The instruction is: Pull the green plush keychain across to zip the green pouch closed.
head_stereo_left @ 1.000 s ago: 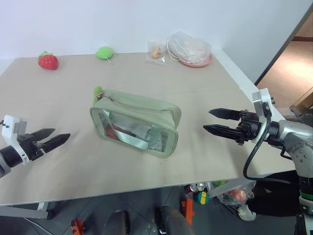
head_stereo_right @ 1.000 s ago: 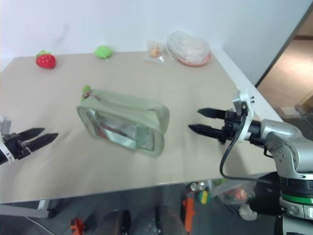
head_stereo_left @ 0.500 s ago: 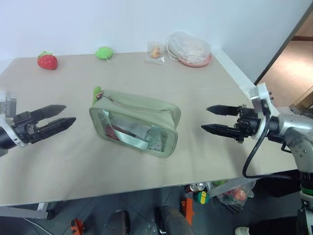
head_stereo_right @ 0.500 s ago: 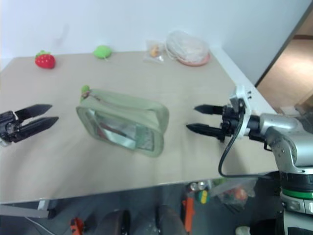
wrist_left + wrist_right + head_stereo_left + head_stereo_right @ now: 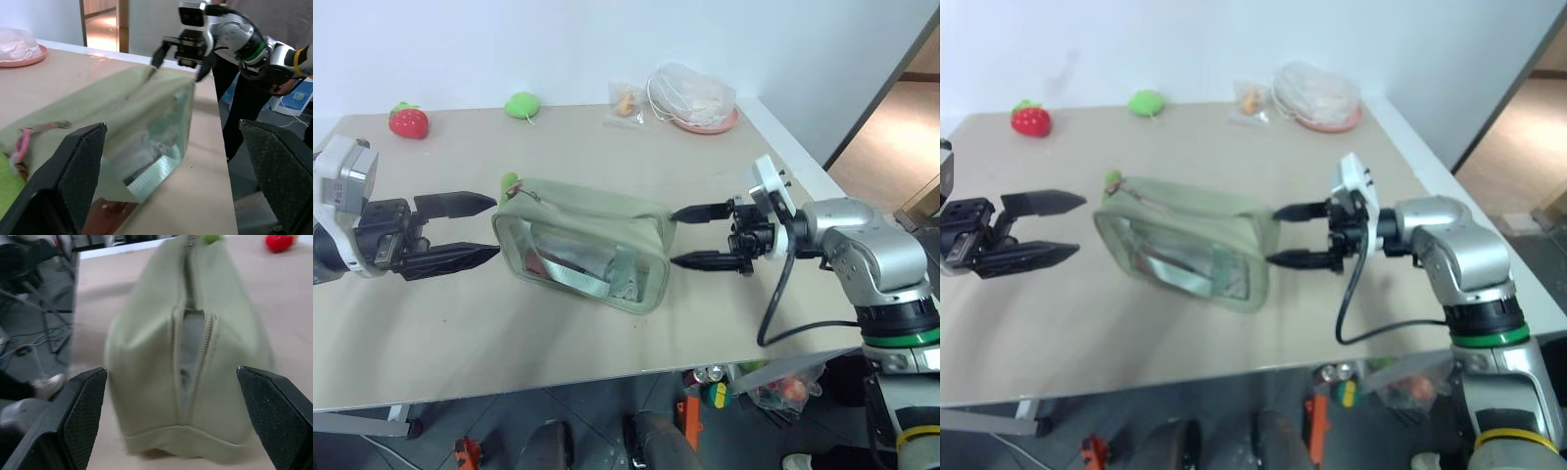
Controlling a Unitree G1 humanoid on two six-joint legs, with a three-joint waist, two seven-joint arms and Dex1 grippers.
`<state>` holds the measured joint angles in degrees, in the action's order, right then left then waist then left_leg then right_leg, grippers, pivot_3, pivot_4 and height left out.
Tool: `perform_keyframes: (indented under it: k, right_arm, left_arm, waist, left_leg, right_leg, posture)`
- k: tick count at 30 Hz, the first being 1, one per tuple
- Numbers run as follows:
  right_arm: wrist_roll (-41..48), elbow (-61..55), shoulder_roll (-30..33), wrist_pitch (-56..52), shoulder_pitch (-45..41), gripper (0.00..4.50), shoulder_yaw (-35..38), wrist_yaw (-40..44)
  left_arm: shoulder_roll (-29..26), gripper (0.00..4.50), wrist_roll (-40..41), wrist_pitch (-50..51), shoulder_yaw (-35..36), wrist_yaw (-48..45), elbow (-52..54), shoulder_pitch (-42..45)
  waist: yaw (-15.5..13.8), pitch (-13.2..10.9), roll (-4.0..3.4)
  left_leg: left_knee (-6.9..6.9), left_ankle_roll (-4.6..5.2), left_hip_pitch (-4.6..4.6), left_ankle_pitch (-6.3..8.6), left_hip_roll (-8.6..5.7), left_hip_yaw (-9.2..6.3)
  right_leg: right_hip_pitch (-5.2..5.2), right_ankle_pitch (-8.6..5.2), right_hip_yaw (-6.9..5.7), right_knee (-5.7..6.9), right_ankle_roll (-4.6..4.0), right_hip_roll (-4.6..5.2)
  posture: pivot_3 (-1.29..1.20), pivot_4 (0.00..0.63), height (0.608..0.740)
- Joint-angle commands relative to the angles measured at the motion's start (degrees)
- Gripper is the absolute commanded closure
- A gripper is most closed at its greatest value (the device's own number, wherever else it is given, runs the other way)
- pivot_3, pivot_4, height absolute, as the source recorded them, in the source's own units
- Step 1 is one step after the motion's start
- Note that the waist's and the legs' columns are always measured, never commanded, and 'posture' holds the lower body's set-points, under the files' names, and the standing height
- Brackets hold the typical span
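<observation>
The green pouch (image 5: pixel 582 245) lies in the middle of the table, clear panel facing me, strap across its front. Its top zipper (image 5: pixel 193 350) gapes open at the end nearest my right gripper. The green plush keychain (image 5: pixel 509 183) sits at the pouch's far-left top corner, on the zipper pull. My left gripper (image 5: pixel 495 227) is open, level, its tips just left of the pouch's left end, below the keychain. On the other side my right gripper (image 5: pixel 674 238) is open, with its tips at the pouch's right end. Neither holds anything.
A red strawberry toy (image 5: pixel 409 120) and a green plush lump (image 5: pixel 523 105) lie at the table's back left. A small snack bag (image 5: pixel 626 102) and a bagged pink plate (image 5: pixel 697 98) sit at the back right. The table's front edge runs close below the pouch.
Both grippers have closed in on the pouch from either side: the left rose and moved right, the right moved left. Both stayed open. The pouch has not moved.
</observation>
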<state>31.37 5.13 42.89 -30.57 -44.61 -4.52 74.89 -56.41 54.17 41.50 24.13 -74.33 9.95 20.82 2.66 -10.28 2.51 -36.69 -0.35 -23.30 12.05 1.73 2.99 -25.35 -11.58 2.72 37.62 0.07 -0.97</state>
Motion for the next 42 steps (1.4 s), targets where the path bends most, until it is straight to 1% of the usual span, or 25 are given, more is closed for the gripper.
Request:
perform_keyframes:
  k: [1,4,9,14,15,19,22,24,27,29,33,36,38,40,41,42]
  right_arm:
    - [-1.4,3.49,-0.44,3.17,-3.74,0.11,1.6,1.34]
    - [0.06,2.19,0.26,2.29,-3.47,0.11,3.19,2.25]
    - [2.32,-2.84,2.15,-0.07,0.61,0.11,5.36,2.78]
    - [0.27,-3.34,1.89,0.32,2.69,0.11,4.64,0.74]
    - [1.12,-4.38,1.74,-0.51,3.2,0.11,5.08,0.33]
    - [8.99,-14.22,1.15,-7.78,7.81,0.11,7.08,-1.3]
    - [10.5,-19.77,1.04,-9.7,11.03,0.11,5.96,-2.63]
    - [10.32,-21.92,-0.33,-9.95,12.49,0.11,4.19,-4.05]
    - [9.1,-21.89,-1.78,-9.33,12.07,0.11,2.56,-4.79]
    - [7.52,-20.75,-2.28,-7.91,11.57,0.11,1.64,-4.85]
    - [1.66,-16.2,-5.0,-2.33,9.52,0.11,-1.34,-6.34]
    - [-0.57,-14.34,-6.54,0.23,8.83,0.11,-2.23,-6.82]
    - [-1.1,-13.19,-7.08,1.15,8.6,0.49,-2.48,-6.37]
    - [-0.99,-12.54,-7.08,1.5,8.54,1.37,-2.29,-5.18]
    - [-0.92,-12.22,-7.03,1.61,8.39,1.56,-2.13,-4.77]
    - [-0.75,-11.82,-6.89,1.71,8.09,1.98,-1.98,-4.11]
  left_arm:
    - [-1.14,0.0,1.21,0.11,2.92,0.19,1.33,-0.82]
    - [-0.89,0.0,1.57,0.17,4.45,1.01,1.73,-2.25]
    - [-0.34,0.0,2.63,0.29,6.35,2.26,1.88,-4.42]
    - [-0.65,0.0,3.09,0.22,7.17,2.29,1.89,-5.42]
    - [-0.71,0.0,3.22,0.27,7.3,2.42,1.95,-5.42]
    - [-0.85,0.0,3.77,0.48,8.03,2.93,2.13,-5.8]
    - [-0.82,0.0,4.01,0.57,8.32,2.93,2.51,-6.51]
    - [-0.66,0.0,4.51,0.97,7.9,2.84,3.49,-7.09]
    - [-1.41,0.0,3.05,0.48,6.31,1.88,4.54,-7.71]
    - [-1.62,0.0,2.63,0.41,5.91,1.68,4.95,-7.88]
    - [-1.19,0.0,3.14,0.83,6.02,2.67,5.84,-7.48]
    - [-0.98,0.0,3.42,1.1,6.31,3.41,6.34,-7.77]
    - [-0.83,0.0,3.44,1.28,6.91,3.78,6.53,-8.63]
    - [-0.66,0.0,3.75,1.54,7.5,4.4,6.67,-9.29]
    - [-0.6,0.0,3.84,1.6,7.71,4.69,6.68,-9.56]
    - [-0.52,0.0,3.8,1.51,7.88,4.87,6.64,-9.88]
  waist:
    - [0.02,0.0,0.0]
    - [-0.01,0.0,0.0]
    - [-0.1,-0.01,-0.01]
    - [-0.01,0.0,-0.01]
    - [-0.03,0.0,-0.01]
    - [-0.1,0.0,-0.01]
    - [-0.06,0.0,-0.01]
    - [-0.05,0.0,0.0]
    - [-0.01,0.0,0.0]
    - [-0.04,0.0,0.0]
    - [0.1,0.01,0.02]
    - [0.0,0.01,0.01]
    - [-0.04,0.01,0.01]
    - [-0.05,0.01,0.01]
    - [-0.05,0.01,0.01]
    - [-0.04,0.01,0.01]
  left_leg:
    - [0.0,0.0,0.0,0.0,0.0,0.0]
    - [0.03,0.0,-0.01,0.0,0.02,-0.04]
    - [0.04,0.0,-0.03,0.0,0.03,-0.07]
    - [-0.01,0.0,0.02,0.0,0.04,-0.03]
    - [-0.04,0.0,0.02,0.0,0.04,-0.03]
    - [-0.04,0.0,0.01,0.0,0.04,-0.06]
    - [0.01,-0.01,0.01,0.0,0.05,-0.07]
    - [0.01,-0.01,0.02,0.0,0.05,-0.07]
    - [-0.04,-0.01,0.03,-0.01,0.05,-0.04]
    - [-0.08,-0.02,0.05,-0.02,0.04,-0.04]
    - [-0.13,-0.02,0.07,-0.02,0.06,0.01]
    - [-0.12,-0.02,0.06,-0.02,0.05,-0.02]
    - [-0.1,-0.02,0.03,-0.02,0.05,-0.04]
    - [-0.06,-0.02,0.02,-0.01,0.05,-0.04]
    - [-0.06,-0.02,0.01,-0.01,0.05,-0.04]
    - [-0.06,-0.02,0.01,-0.01,0.05,-0.04]
  right_leg:
    - [-0.01,0.0,0.0,0.0,0.0,0.0]
    - [-0.01,-0.01,-0.01,0.0,-0.01,0.02]
    - [0.0,-0.06,-0.04,0.0,-0.01,0.14]
    - [0.0,0.01,-0.02,0.02,-0.03,0.14]
    - [0.0,0.02,-0.02,0.03,-0.03,0.14]
    - [0.01,0.0,-0.04,0.05,-0.03,0.13]
    - [0.0,-0.04,-0.04,0.07,-0.01,0.13]
    - [-0.01,-0.05,-0.03,0.07,-0.01,0.13]
    - [0.0,0.0,-0.02,0.07,-0.02,0.13]
    - [0.02,0.01,-0.03,0.08,-0.03,0.13]
    - [0.03,0.01,-0.02,0.08,-0.08,0.11]
    - [0.03,0.03,-0.04,0.09,-0.06,0.04]
    - [0.01,0.02,-0.05,0.09,-0.07,0.03]
    - [-0.01,-0.01,-0.02,0.09,-0.04,0.11]
    - [-0.01,-0.01,-0.02,0.09,-0.04,0.12]
    - [-0.01,-0.01,-0.03,0.09,-0.04,0.12]
  posture:
    - [0.0,0.15,0.74]
    - [0.0,0.15,0.74]
    - [0.0,0.15,0.74]
    - [0.0,0.15,0.74]
    - [0.0,0.15,0.74]
    - [0.0,0.15,0.74]
    - [0.0,0.15,0.74]
    - [0.0,0.15,0.74]
    - [0.0,0.15,0.74]
    - [0.0,0.15,0.74]
    - [0.0,0.15,0.74]
    - [0.0,0.15,0.74]
    - [0.0,0.15,0.74]
    - [0.0,0.15,0.74]
    - [0.0,0.15,0.74]
    - [0.0,0.15,0.74]
